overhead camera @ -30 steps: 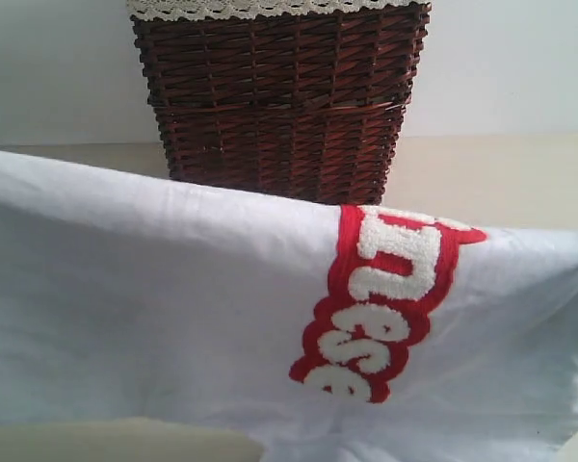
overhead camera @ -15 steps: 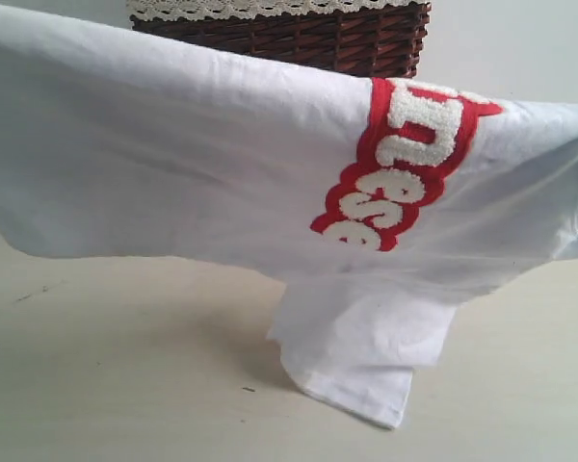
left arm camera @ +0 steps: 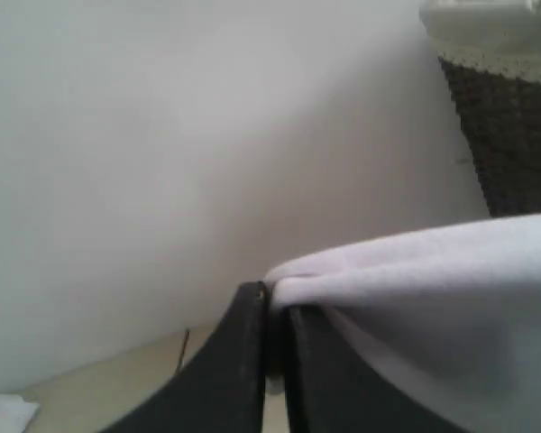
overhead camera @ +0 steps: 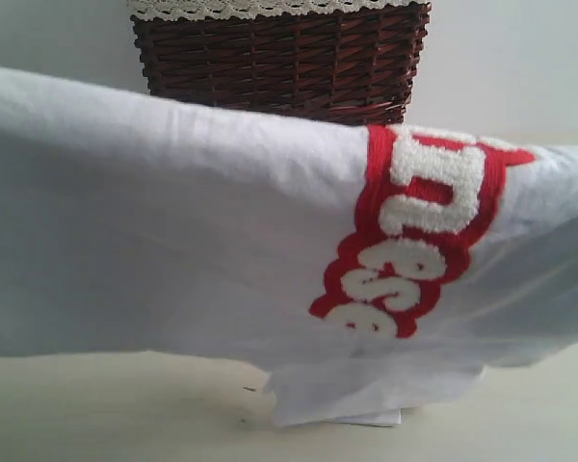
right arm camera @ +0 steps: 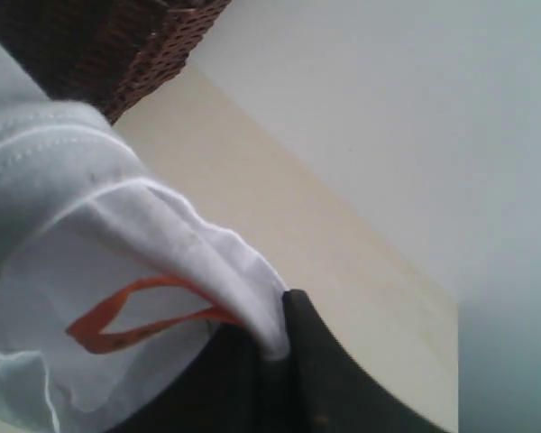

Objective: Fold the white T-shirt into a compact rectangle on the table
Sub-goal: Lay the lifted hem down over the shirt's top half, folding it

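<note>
The white T-shirt (overhead camera: 173,241) hangs stretched across the whole exterior view, held up above the table (overhead camera: 96,404). Its red band with fuzzy white letters (overhead camera: 414,241) runs down on the right. A lower part of the shirt (overhead camera: 366,399) droops onto the table. Neither gripper shows in the exterior view. In the left wrist view my left gripper (left arm camera: 275,311) is shut on a bunched edge of the T-shirt (left arm camera: 415,271). In the right wrist view my right gripper (right arm camera: 275,343) is shut on a hemmed edge of the T-shirt (right arm camera: 117,216), with an orange loop (right arm camera: 135,316) showing inside the shirt.
A dark brown wicker basket (overhead camera: 279,58) with white lace trim (overhead camera: 270,8) stands behind the shirt against the white wall; it also shows as the basket (left arm camera: 509,126) in the left wrist view and the basket (right arm camera: 117,45) in the right wrist view.
The T-shirt first rose from low in the view to high, uncovering the table; since then it has dropped back a little, and its hanging lower part still rests on the table.
</note>
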